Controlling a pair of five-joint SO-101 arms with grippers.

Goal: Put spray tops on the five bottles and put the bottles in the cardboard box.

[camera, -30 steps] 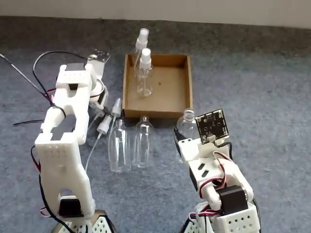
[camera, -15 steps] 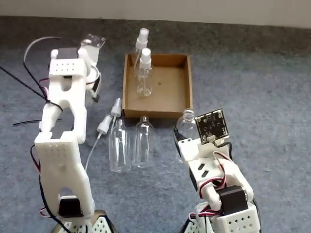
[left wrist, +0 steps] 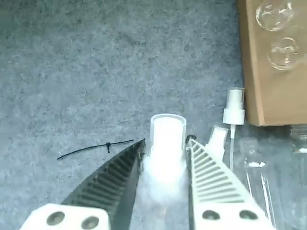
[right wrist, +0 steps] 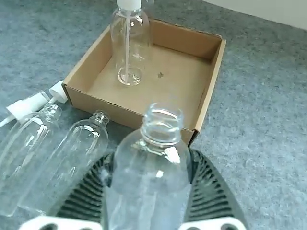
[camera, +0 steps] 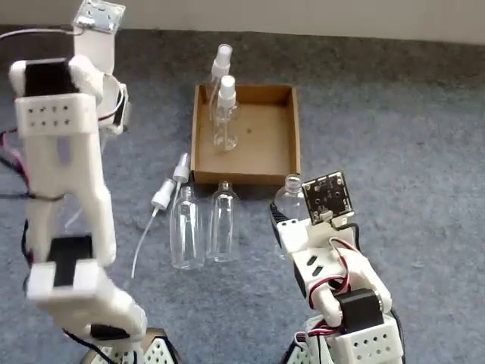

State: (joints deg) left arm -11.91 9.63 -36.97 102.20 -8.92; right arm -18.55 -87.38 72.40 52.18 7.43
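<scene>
On fuzzy carpet, right tool clamps a clear bottle.

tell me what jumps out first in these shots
The left claw grips a white spray top above the carpet, left of the cardboard box. The right claw holds an open bottle upright just before the box, where two capped bottles stand.

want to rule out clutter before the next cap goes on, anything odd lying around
A black cable tie lies loose on the carpet, away from the box. It has no part in the job. Nothing looks spilled or broken.
</scene>
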